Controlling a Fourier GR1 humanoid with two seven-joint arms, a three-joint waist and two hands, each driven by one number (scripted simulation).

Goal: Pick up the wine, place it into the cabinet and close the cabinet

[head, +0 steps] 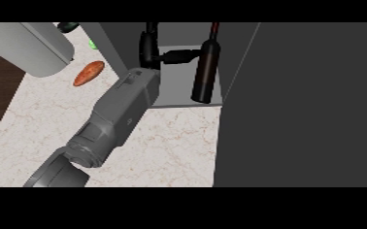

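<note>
Left hand [154,53] inside the cabinet [301,102], fingers spread, fingertips just beside the upright wine bottle [206,70], apparently released

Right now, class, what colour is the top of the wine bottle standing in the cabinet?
Red; the wine bottle itself is dark, seen in the head view.

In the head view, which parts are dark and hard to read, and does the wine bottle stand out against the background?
Head view: the cabinet front is an even dark grey, without glare; the wine bottle reads clearly against the paler interior; the black hand beside it blends into shadow, so its fingers are hard to separate; the marble counter is evenly lit.
</note>
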